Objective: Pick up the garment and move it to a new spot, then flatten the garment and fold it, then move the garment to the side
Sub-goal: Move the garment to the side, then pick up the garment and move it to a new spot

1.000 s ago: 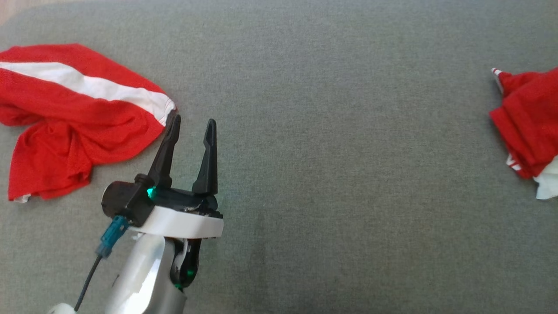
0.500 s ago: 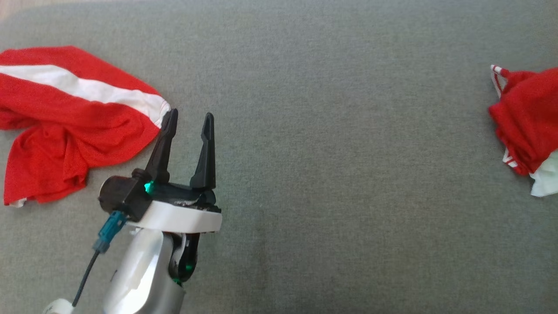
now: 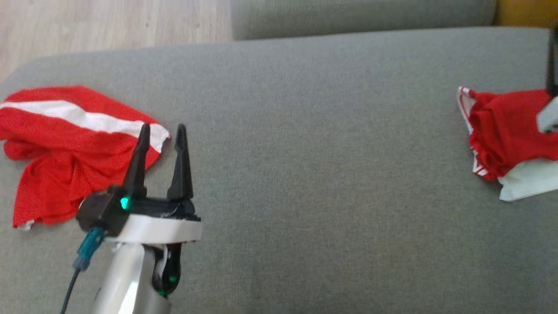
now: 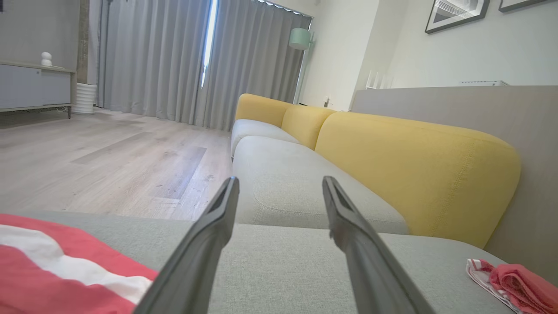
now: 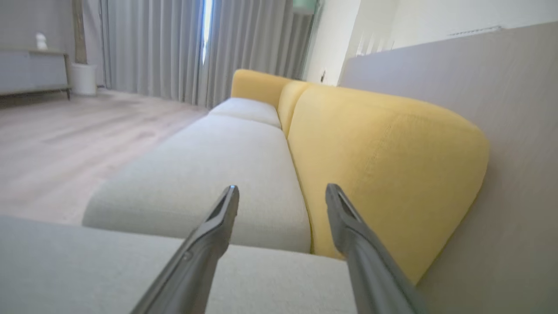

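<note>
A crumpled red garment (image 3: 65,148) with a white stripe lies at the left end of the grey sofa seat (image 3: 305,152); it also appears at the lower left of the left wrist view as the striped garment (image 4: 65,270). My left gripper (image 3: 162,127) hovers open at its right edge, its left finger over the stripe's corner, holding nothing. A second, bunched red garment (image 3: 505,131) with white trim lies at the seat's right end. A dark and pale piece of my right arm (image 3: 549,115) hangs over it. My right gripper (image 5: 281,189) is open and empty.
The seat's far edge (image 3: 130,54) borders a wooden floor (image 3: 109,22), with another grey seat section (image 3: 348,15) behind. Yellow back cushions (image 4: 414,170) stand along the sofa's right side. The bunched garment (image 4: 514,279) lies near the backrest.
The head camera has tilted, so the seat's far edge and the floor now appear. My left gripper has shifted slightly left over the striped garment's corner. Part of my right arm has entered at the right edge.
</note>
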Motion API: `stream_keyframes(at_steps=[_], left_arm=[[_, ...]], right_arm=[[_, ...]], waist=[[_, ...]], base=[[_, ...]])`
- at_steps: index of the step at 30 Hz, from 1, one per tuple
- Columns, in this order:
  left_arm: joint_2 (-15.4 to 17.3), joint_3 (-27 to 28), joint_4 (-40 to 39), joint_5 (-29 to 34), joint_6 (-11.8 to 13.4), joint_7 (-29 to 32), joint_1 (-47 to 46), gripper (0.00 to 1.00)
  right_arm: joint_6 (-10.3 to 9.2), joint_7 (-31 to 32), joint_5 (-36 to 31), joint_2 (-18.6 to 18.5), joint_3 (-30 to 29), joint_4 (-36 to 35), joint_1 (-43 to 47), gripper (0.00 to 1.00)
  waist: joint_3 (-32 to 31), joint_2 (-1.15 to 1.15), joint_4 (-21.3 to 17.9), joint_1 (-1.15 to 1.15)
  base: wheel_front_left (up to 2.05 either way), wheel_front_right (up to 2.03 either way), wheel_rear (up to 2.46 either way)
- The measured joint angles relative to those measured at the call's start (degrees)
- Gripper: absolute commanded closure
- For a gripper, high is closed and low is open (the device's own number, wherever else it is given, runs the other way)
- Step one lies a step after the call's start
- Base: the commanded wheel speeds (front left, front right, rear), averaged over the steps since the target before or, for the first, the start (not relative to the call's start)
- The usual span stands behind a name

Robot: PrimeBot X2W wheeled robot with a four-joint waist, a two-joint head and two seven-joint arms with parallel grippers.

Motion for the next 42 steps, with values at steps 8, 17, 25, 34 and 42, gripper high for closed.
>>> stream_keyframes(at_steps=[8,17,25,34,42], left_arm=[[0.02,1.77,-1.72,0.38,0.0,0.0,2.98,0.0],[0.03,1.91,-1.62,0.36,0.0,0.0,6.13,0.0],[0.04,1.64,-0.53,0.37,0.0,0.0,7.23,0.0],[0.07,1.33,-0.16,0.36,0.0,0.0,9.76,0.0],[0.07,1.34,-0.35,0.35,0.0,0.0,9.67,0.0]], right_arm=[[0.0,0.27,2.53,10.94,-4.57,-13.78,7.83,0.0],[0.0,-0.01,2.1,20.83,-4.36,-24.02,20.74,0.0],[0.0,-3.88,3.39,21.61,-0.21,-22.26,29.34,0.0],[0.0,-5.12,3.81,21.87,0.07,-20.02,31.14,0.0],[0.0,-5.12,3.8,21.87,0.26,-21.04,31.14,0.0]], waist=[[-3.83,0.0,-0.46,-0.01],[-4.38,0.0,0.07,0.0],[-4.35,0.0,0.45,0.0],[-4.03,0.0,0.77,0.0],[-4.12,0.0,0.58,0.01]], base=[[0.0,0.0,0.0],[0.0,0.0,0.0],[0.0,0.0,0.0],[0.0,0.0,0.0],[0.0,0.0,0.0]])
